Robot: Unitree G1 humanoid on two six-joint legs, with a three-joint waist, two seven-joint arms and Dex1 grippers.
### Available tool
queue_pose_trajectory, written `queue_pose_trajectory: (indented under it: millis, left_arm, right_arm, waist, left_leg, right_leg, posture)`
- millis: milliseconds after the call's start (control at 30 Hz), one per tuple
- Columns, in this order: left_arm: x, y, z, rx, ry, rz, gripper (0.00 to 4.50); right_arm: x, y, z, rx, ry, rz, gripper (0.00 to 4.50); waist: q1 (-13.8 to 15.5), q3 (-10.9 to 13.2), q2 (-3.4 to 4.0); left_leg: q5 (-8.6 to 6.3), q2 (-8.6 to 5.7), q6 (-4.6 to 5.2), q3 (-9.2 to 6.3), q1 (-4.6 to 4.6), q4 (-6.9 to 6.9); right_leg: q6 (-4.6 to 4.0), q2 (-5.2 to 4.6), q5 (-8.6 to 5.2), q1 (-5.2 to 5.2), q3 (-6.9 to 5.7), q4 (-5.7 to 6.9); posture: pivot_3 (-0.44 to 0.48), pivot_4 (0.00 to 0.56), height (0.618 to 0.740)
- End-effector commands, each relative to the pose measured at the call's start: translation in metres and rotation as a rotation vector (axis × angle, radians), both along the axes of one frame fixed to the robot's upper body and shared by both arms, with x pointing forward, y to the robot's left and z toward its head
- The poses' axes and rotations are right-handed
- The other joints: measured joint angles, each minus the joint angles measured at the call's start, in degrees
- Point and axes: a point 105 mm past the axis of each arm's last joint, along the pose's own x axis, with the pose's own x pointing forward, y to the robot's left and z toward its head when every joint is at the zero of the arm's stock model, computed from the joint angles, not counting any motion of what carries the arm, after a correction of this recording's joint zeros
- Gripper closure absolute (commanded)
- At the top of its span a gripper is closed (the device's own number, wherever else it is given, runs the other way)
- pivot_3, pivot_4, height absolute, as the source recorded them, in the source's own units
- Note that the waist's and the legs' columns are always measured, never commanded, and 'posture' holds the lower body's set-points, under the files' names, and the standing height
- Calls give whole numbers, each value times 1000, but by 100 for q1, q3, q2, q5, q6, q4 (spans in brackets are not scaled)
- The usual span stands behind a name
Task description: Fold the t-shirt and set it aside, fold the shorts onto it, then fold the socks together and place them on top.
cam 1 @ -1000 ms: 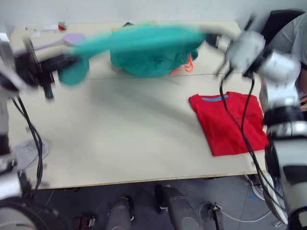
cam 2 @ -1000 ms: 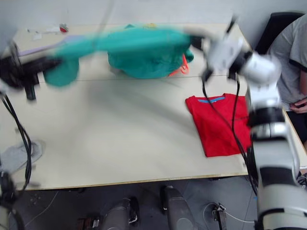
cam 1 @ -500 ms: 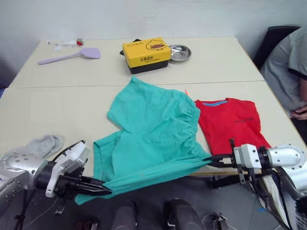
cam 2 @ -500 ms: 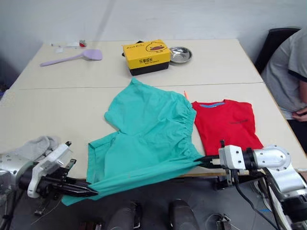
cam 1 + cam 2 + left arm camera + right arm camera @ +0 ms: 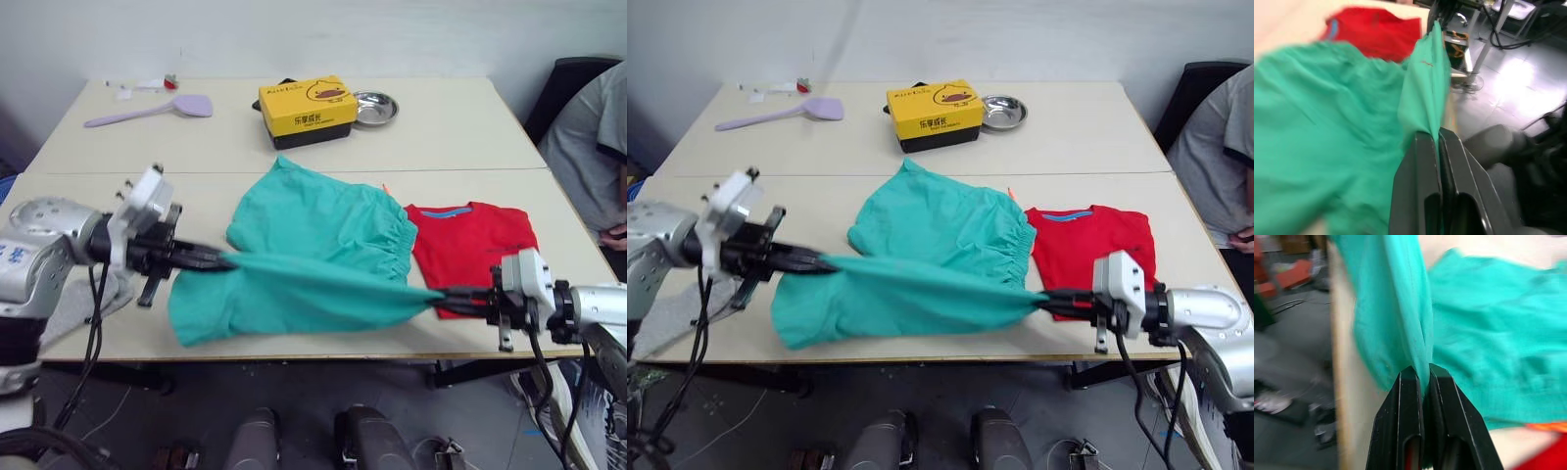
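Left eye view: t-shirt [image 5: 475, 245] folded, lies at 3 o'clock on table [image 5: 294, 137]. Left gripper [image 5: 220, 260] and right gripper [image 5: 443, 294] both pinched on shorts [image 5: 309, 264], near edge lifted between them. Shorts fold, 2 socks [image 5: 69, 313] at 9 o'clock left.

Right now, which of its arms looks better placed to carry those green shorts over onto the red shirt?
Probably the right gripper: it pinches the shorts beside the t-shirt. The left gripper holds the far end.
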Motion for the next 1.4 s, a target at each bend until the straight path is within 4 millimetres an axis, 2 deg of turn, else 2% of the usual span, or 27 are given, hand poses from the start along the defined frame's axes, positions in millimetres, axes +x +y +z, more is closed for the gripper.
queue_pose_trajectory:
  millis: [33,167,267,367,500,600,667,700,800,967,1067,1100,1200,1300,1400]
  left_arm:
    - [39,-3,12,23,-171,87,4500]
    - [81,-18,16,37,-297,174,4500]
    - [105,-26,21,38,-358,273,4500]
    - [119,-29,19,72,-416,354,4500]
    - [137,-26,19,52,-458,512,4500]
    - [142,-23,8,23,-413,572,4500]
    - [145,-21,2,-16,-391,619,4078]
    - [145,-21,1,-26,-384,624,3867]
    - [146,-14,1,-60,-392,663,2917]
    - [133,28,11,-150,-455,709,1223]
    - [113,46,15,-199,-515,648,269]
    - [103,50,15,-207,-534,600,25]
    - [74,54,3,-192,-526,454,25]
    - [40,53,-21,-89,-460,302,25]
    - [8,47,-50,39,-368,175,25]
  right_arm:
    - [28,-10,8,28,-20,-172,4449]
    - [62,-9,15,74,-61,-340,4449]
    - [78,-7,19,92,-95,-428,4449]
    - [86,0,18,103,-113,-459,4449]
    - [97,10,15,109,-155,-497,4449]
    - [109,7,17,180,-194,-596,4449]
    - [111,4,15,221,-173,-632,4500]
    - [111,4,15,230,-170,-634,3919]
    - [103,4,16,213,-179,-610,3010]
    - [67,-27,34,135,-320,-605,1186]
    - [46,-45,43,110,-379,-600,127]
    - [37,-47,45,98,-403,-576,0]
    - [11,-37,41,49,-404,-426,0]
    - [-16,-16,20,-32,-320,-227,0]
    - [-29,7,-2,-95,-264,-100,0]
  waist:
    - [2,-1,-1]
    - [-27,-1,-2]
    - [-46,-1,-2]
    - [-49,0,-3]
    - [-42,0,-4]
    - [-35,0,-5]
    - [-34,0,-5]
    - [-34,0,-5]
    - [-31,0,-4]
    - [-34,0,-4]
    - [-43,0,-5]
    - [-38,0,-4]
    - [-43,0,-4]
    - [-47,0,-3]
    - [-74,-1,-5]
  left_leg:
    - [1,-1,-1,1,-4,0]
    - [9,4,-21,28,-30,0]
    - [8,6,-22,48,-127,27]
    - [1,4,-11,63,-199,75]
    - [-2,5,-5,68,-196,78]
    - [6,3,-4,68,-193,86]
    - [10,1,-4,71,-191,88]
    - [10,1,-5,70,-193,88]
    - [10,1,-5,70,-193,80]
    - [8,-1,-5,72,-194,72]
    - [8,0,-5,82,-190,75]
    - [8,2,-5,83,-186,76]
    - [8,6,-6,81,-175,73]
    - [8,6,-5,79,-169,72]
    - [6,10,-1,74,-161,70]
  right_leg:
    - [2,0,1,-3,3,1]
    - [9,1,3,-48,18,6]
    - [15,0,7,-156,32,47]
    - [19,-6,9,-239,46,82]
    - [24,-10,11,-239,51,92]
    - [38,-11,20,-234,54,96]
    - [42,-12,23,-232,57,99]
    - [42,-13,23,-233,56,99]
    - [42,-13,23,-234,55,94]
    - [42,-15,23,-233,53,86]
    - [43,-14,24,-234,60,88]
    - [43,-13,24,-229,60,91]
    - [43,-7,23,-219,60,90]
    - [43,-7,23,-210,63,87]
    - [43,-7,23,-199,65,81]
  posture:
    - [0,150,740]
    - [0,150,740]
    - [0,150,740]
    - [0,150,740]
    - [0,150,740]
    - [0,150,740]
    - [0,150,740]
    - [0,150,740]
    - [0,150,740]
    - [0,150,740]
    - [0,150,740]
    - [0,150,740]
    - [0,150,740]
    - [0,150,740]
    - [0,150,740]
